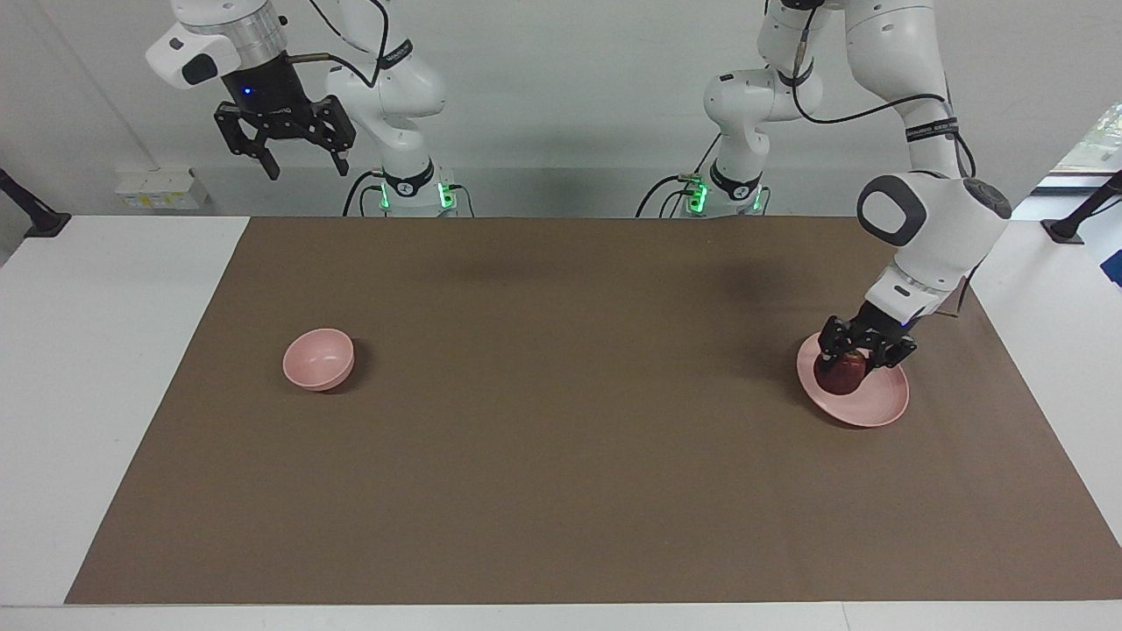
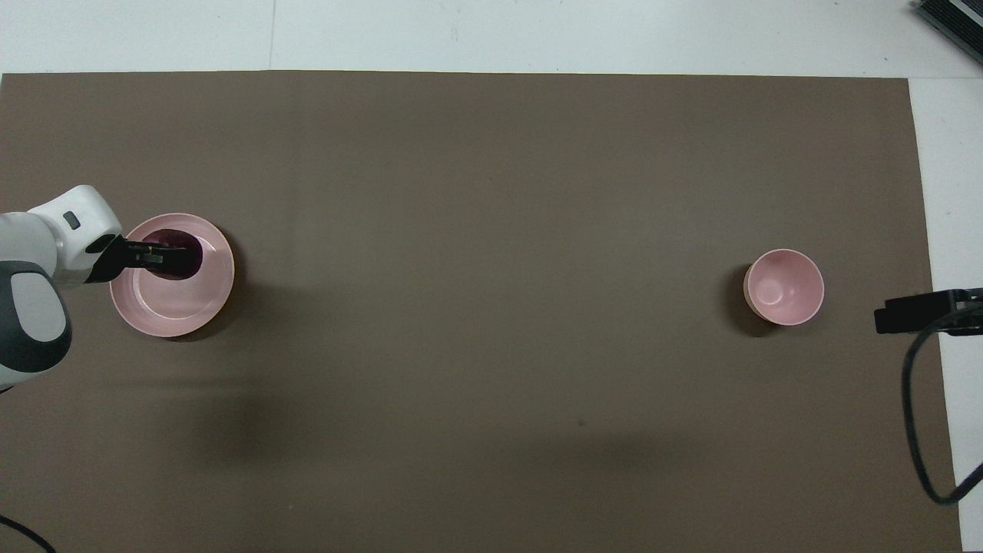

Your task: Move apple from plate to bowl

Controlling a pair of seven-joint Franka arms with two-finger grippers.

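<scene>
The dark red apple (image 1: 840, 375) is in my left gripper (image 1: 848, 358), which is shut on it from above. It hangs over the inside of the pale pink plate (image 1: 872, 405); I cannot tell whether it still touches the plate. In the overhead view the apple (image 2: 180, 257) sits over the part of the plate (image 2: 173, 307) farther from the robots, with the left gripper (image 2: 153, 257) on it. The small pink bowl (image 1: 318, 358) (image 2: 784, 286) stands empty toward the right arm's end. My right gripper (image 1: 298, 162) (image 2: 895, 316) waits open, high in the air.
A brown mat (image 1: 561, 491) covers most of the white table (image 1: 105, 350). A small white box (image 1: 162, 188) sits at the table's edge near the robots. The right arm's black cable (image 2: 918, 430) hangs beside the mat's edge.
</scene>
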